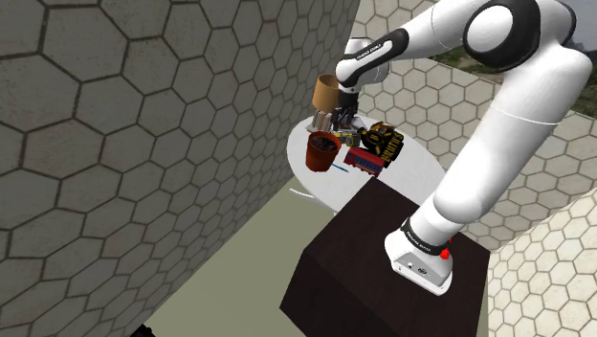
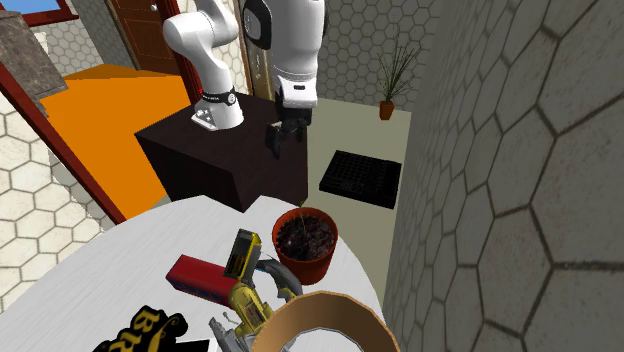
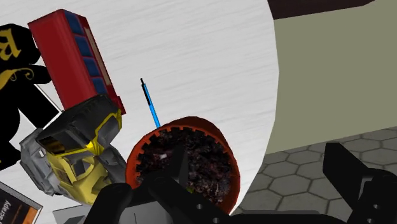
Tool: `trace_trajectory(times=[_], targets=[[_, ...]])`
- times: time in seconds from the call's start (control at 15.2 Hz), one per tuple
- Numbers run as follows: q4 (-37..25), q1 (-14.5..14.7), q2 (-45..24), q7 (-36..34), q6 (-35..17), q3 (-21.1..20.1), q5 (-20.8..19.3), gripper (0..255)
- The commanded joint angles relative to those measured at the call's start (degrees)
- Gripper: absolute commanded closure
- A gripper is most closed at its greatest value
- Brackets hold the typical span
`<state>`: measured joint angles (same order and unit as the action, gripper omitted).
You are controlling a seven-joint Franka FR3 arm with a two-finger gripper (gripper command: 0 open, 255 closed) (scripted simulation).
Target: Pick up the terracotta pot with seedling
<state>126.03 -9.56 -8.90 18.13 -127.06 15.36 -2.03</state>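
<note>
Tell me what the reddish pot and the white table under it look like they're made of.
Pot: matte orange-red wall with no gloss, so it looks like unglazed terracotta; it holds dark, crumbly soil. Table: white top with faint fine streaks like grain, possibly painted wood or laminate; the look leaves that open.

You see the terracotta pot, filled with dark soil, standing at the edge of the white table. Just beside the pot lies a yellow-and-black drill, with a red box past it. Higher in your view than the pot hangs the gripper. Behind the pot are the dark stand and a black mat on the floor.
</note>
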Motion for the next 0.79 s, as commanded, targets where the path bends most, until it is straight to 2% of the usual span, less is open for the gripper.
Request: trace_trajectory(times=[0.0, 0.46, 0.73], targets=[[-3.08, -1.02, -4.66, 1.76, -1.67, 0.19, 1.77, 0], [-16.29, -5.54, -20.29, 6.27, -4.03, -0.95, 7.34, 0], [-17.06, -6.06, -22.74, 6.62, -5.68, -1.39, 7.99, 0]])
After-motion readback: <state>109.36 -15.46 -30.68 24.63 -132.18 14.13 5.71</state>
